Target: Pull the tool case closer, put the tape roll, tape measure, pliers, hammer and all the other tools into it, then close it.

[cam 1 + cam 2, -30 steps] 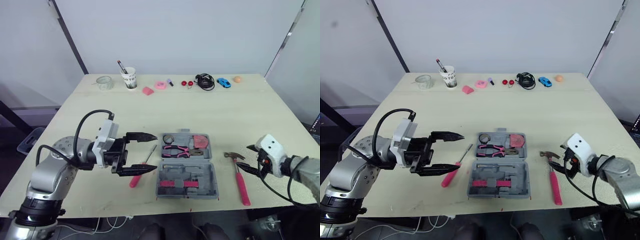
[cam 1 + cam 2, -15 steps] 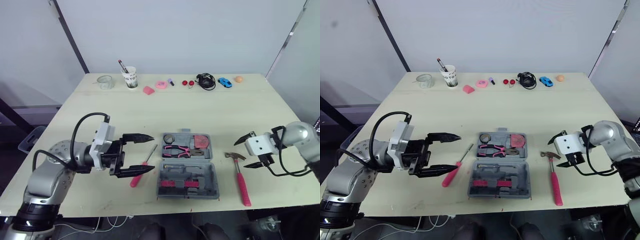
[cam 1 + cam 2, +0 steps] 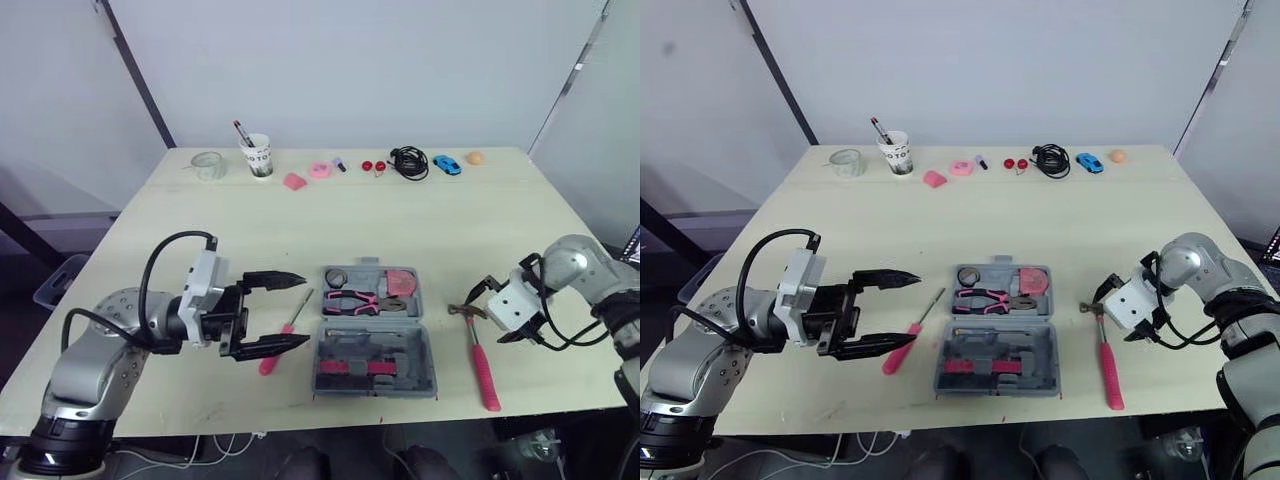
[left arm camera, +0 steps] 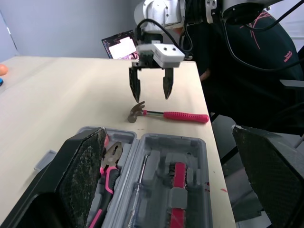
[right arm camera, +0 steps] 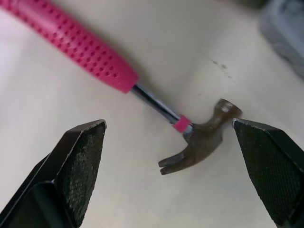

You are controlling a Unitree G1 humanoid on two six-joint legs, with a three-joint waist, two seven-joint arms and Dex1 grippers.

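Since the hammer (image 3: 478,352) is the one tool lying on the right, flat on the bench (image 3: 300,220) just beside the open case (image 3: 424,362) with its head at the far end and the pink grip running back toward the robot, that's clearly the pick in hand. The right pincer (image 4: 151,95) hangs right above the head end, fingers pointing down and spread wide, not touching anything yet. From the wrist camera the steel neck runs at a slant between the two fingers, so I'd twist the wrist a bit first and get the pads square across the shaft, otherwise it'll probably roll or skid out when they close. I'd also grab at the top of the pink grip, close to the head, since the head looks like the heavy end and a grip further back would let it droop. Come straight down, almost onto the bench, then squeeze. The case already has the pliers (image 3: 355,300) and a tape roll (image 3: 336,277) in its far half; which recess the hammer belongs in I can't tell from here, so line it up lengthwise before letting go. The left pincer (image 3: 300,312) is released too, hovering over the screwdriver (image 3: 900,352) just left of the case, well out of the way.
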